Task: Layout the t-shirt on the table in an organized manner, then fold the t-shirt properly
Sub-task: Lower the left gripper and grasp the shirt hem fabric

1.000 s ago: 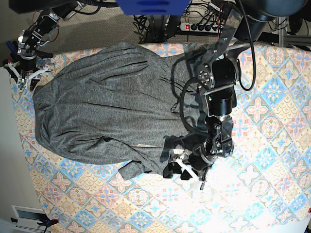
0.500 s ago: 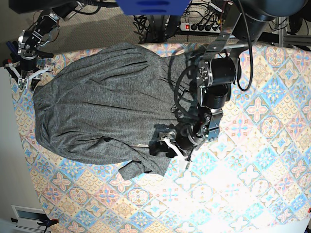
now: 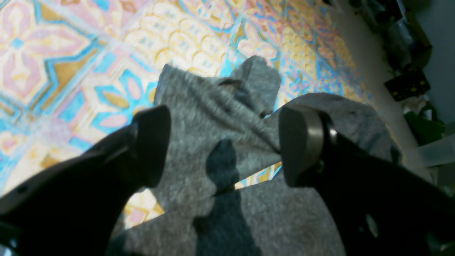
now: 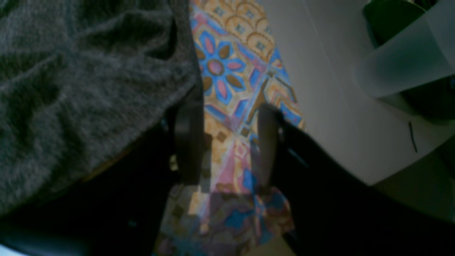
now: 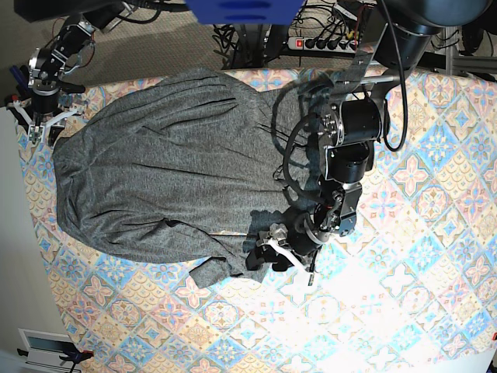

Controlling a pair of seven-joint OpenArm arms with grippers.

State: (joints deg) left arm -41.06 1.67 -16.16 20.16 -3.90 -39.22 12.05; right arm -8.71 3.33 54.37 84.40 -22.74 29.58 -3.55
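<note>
The dark grey t-shirt (image 5: 163,171) lies spread and wrinkled over the left half of the patterned table (image 5: 404,311). My left gripper (image 5: 268,255) hovers at the shirt's near edge, beside a folded sleeve. In the left wrist view it (image 3: 224,145) is open, with the sleeve cloth (image 3: 213,106) lying between and below the fingers. My right gripper (image 5: 43,123) is at the table's far left corner, by the shirt's edge. In the right wrist view it (image 4: 227,142) is open and empty over the table cloth (image 4: 227,71), with the shirt (image 4: 71,89) against its left finger.
A power strip (image 5: 318,40) and cables lie behind the table's far edge. A blue object (image 5: 241,9) hangs at the top. A white surface (image 4: 337,89) and a translucent container (image 4: 408,64) lie beyond the table's left edge.
My left gripper has moved left from the bare table beside the shirt to the sleeve at the shirt's near edge. The right arm has not moved.
</note>
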